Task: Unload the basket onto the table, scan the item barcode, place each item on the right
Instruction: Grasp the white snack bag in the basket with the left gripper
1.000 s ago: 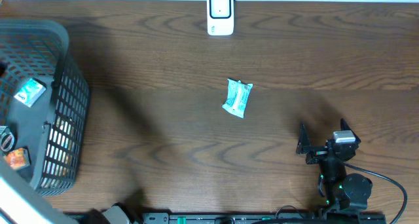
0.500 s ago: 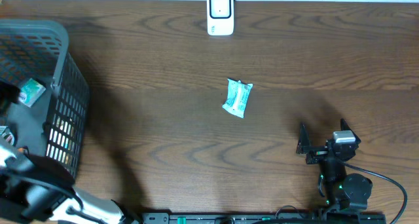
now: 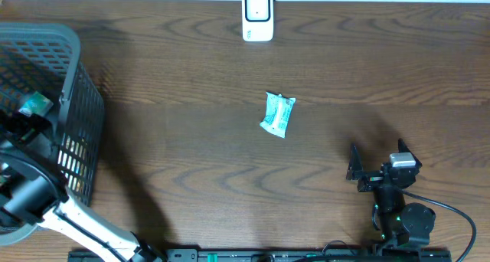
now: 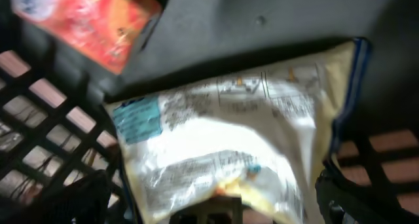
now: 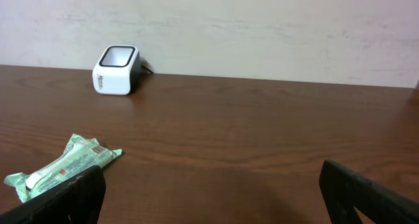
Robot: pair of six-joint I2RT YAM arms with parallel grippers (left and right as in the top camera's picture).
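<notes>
Above the dark wooden bench (image 3: 191,162), the overhead view shows my left arm (image 3: 34,189) reaching down into the grey plastic lattice basket (image 3: 76,78) at the left edge. The white box-shaped barcode scanner (image 3: 258,15) stands at the far edge. A small green-and-white wrapped packet (image 3: 277,114) lies mid-bench, well apart from both. The right gripper (image 3: 375,164) sits near the front right.

From the left wrist, the left gripper (image 4: 216,201) hangs over a crinkly white-and-yellow pouch (image 4: 242,139) on the basket floor, beside an orange-red packet (image 4: 85,21). Its jaws are spread wide and grip nothing.

From the right wrist, those jaws are also fully apart and empty.

I judge this is the pick: next I lower, close on the pouch, then lift clear of the basket wall.
</notes>
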